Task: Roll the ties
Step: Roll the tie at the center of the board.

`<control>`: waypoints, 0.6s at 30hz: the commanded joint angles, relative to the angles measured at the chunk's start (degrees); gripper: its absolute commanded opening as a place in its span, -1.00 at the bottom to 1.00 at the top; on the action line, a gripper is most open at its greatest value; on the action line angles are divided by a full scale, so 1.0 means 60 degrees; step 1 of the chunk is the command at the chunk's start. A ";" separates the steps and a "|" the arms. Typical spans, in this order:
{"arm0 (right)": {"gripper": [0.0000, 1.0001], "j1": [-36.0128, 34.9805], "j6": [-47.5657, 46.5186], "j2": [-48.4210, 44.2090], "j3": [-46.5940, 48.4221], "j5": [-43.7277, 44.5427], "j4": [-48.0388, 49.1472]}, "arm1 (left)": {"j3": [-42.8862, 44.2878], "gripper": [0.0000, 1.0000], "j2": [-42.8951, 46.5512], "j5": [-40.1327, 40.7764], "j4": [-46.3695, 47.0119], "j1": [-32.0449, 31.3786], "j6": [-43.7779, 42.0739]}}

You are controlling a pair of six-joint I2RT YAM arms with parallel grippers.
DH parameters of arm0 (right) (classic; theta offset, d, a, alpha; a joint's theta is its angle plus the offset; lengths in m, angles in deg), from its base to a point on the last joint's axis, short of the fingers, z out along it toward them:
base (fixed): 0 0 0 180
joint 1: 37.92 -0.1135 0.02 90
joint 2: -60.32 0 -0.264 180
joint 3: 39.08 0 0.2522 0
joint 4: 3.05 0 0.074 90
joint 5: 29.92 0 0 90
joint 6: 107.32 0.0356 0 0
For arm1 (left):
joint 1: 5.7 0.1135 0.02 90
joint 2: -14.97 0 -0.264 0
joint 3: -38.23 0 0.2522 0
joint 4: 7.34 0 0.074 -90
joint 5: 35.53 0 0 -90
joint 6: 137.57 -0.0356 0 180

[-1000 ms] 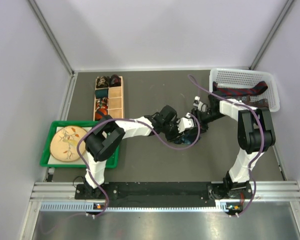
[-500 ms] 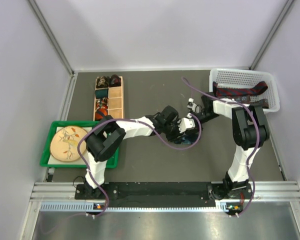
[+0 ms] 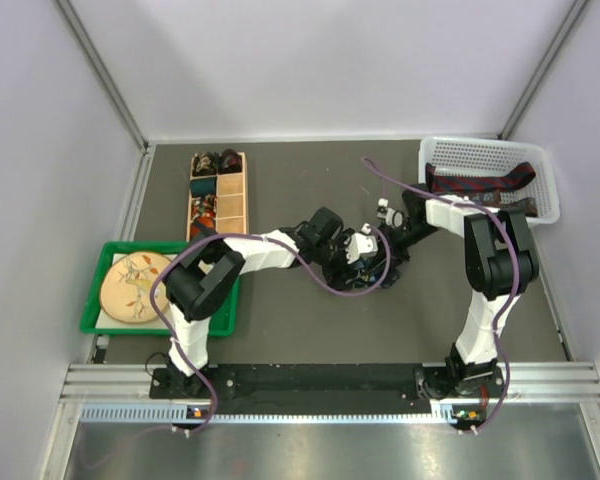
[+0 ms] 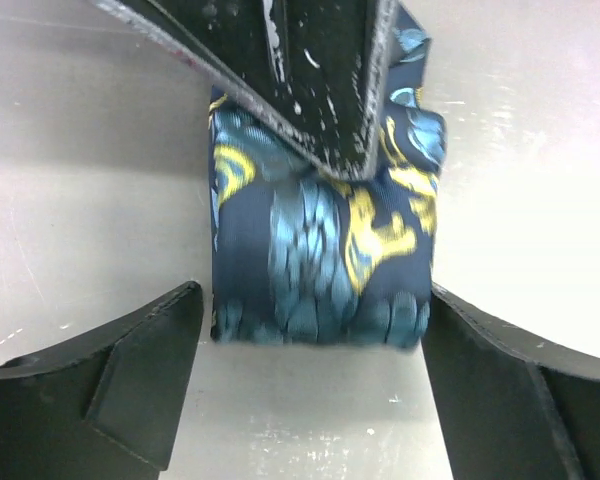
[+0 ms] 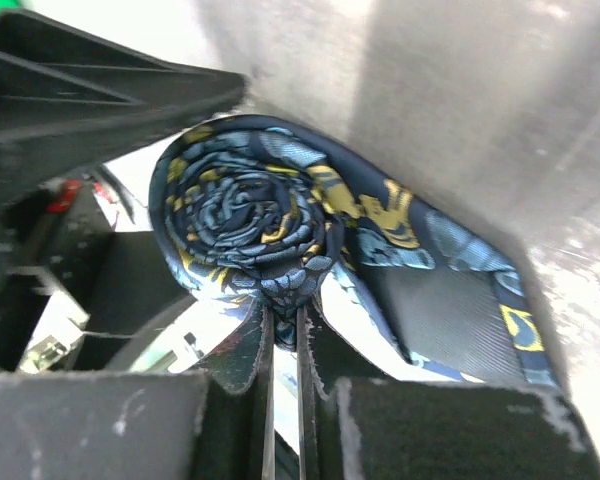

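A dark blue tie with light blue and yellow print is rolled into a coil [image 4: 320,250] on the dark table, near the middle in the top view [image 3: 370,272]. My right gripper [image 5: 283,320] is shut on the coil's [image 5: 245,215] lower edge, and its fingers [image 4: 310,80] reach in from above in the left wrist view. The tie's loose tail [image 5: 450,300] lies flat to the right. My left gripper [image 4: 312,300] is open, with its fingertips closely flanking the coil's two ends. Both grippers meet at mid table, left [image 3: 358,252] and right [image 3: 385,258].
A white basket [image 3: 540,165] at the back right holds dark red and navy ties [image 3: 480,185]. A wooden divided box [image 3: 232,195] at the back left holds several coiled ties. A green tray [image 3: 95,290] with a round plate [image 3: 135,285] stands at the left.
My right gripper has closed on the coil beside my left gripper. My left wrist has drawn slightly back to the left.
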 commanded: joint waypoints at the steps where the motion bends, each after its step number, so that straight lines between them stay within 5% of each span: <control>1: -1.00 -0.0122 -0.0472 0.0354 0.0152 0.2577 0.0585 | -0.0376 0.85 0.0785 -0.1431 0.0885 0.0133 -0.0577; 18: -1.00 -0.0181 -0.0691 0.0838 0.0504 0.3485 0.0350 | 0.0296 0.98 -0.0298 -0.1740 0.2365 0.0060 -0.0477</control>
